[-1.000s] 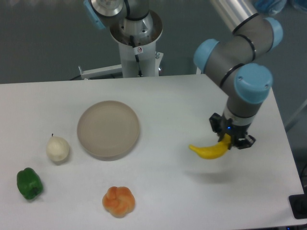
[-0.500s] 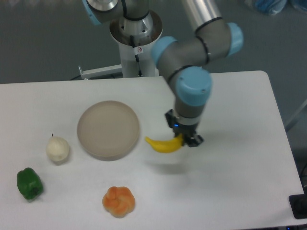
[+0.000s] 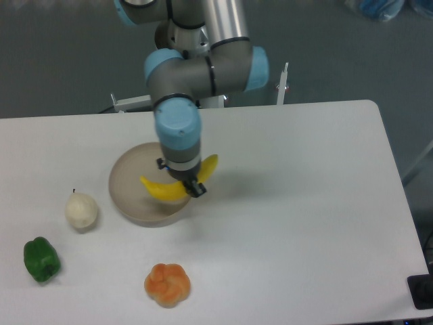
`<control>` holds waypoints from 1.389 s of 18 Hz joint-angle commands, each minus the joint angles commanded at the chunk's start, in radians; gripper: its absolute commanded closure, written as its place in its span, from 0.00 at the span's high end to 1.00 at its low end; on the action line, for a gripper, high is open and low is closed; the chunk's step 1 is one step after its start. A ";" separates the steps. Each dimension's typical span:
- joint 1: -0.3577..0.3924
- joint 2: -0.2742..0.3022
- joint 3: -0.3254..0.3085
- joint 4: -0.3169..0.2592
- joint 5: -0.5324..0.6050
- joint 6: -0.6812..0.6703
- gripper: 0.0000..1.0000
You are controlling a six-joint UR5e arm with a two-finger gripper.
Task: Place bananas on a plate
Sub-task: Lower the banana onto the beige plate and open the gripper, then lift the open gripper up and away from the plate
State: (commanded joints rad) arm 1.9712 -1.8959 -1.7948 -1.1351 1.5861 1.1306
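Note:
The bright yellow banana [image 3: 166, 189] is held in my gripper [image 3: 186, 183], which is shut on it near its middle. The banana hangs over the right part of the round beige-grey plate [image 3: 132, 183], its left end over the dish and its right end [image 3: 211, 162] sticking up past the rim. I cannot tell whether it touches the plate. The arm's wrist hides the plate's right side.
A pale whitish round fruit [image 3: 81, 210] lies left of the plate. A green pepper [image 3: 41, 259] sits at the front left. An orange lobed fruit [image 3: 167, 284] lies in front of the plate. The robot base [image 3: 193, 61] stands behind the table.
The arm has swung left across the table carrying the banana, from the right side to over the plate's right part. The other items have not moved.

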 joint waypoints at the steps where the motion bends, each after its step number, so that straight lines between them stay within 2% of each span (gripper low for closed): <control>1: -0.008 -0.015 -0.002 0.009 0.002 0.000 0.08; 4: -0.026 -0.048 0.000 0.014 0.000 -0.008 0.13; 5: -0.026 -0.048 0.000 0.012 -0.002 -0.008 0.17; 7: -0.028 -0.048 0.000 0.014 -0.003 -0.008 0.39; 9: -0.029 -0.045 0.000 0.017 -0.002 -0.015 0.48; 11: -0.029 -0.038 0.002 0.023 -0.002 -0.015 0.96; 12: -0.029 -0.035 0.005 0.021 -0.002 -0.021 1.00; 16: -0.012 -0.017 0.049 0.012 -0.003 -0.035 1.00; 19: 0.098 -0.017 0.090 0.021 -0.017 -0.032 1.00; 23: 0.244 -0.060 0.133 0.109 -0.011 -0.017 1.00; 25: 0.302 -0.077 0.179 0.112 -0.012 0.006 1.00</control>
State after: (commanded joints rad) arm 2.2730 -1.9726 -1.6155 -1.0232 1.5738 1.1365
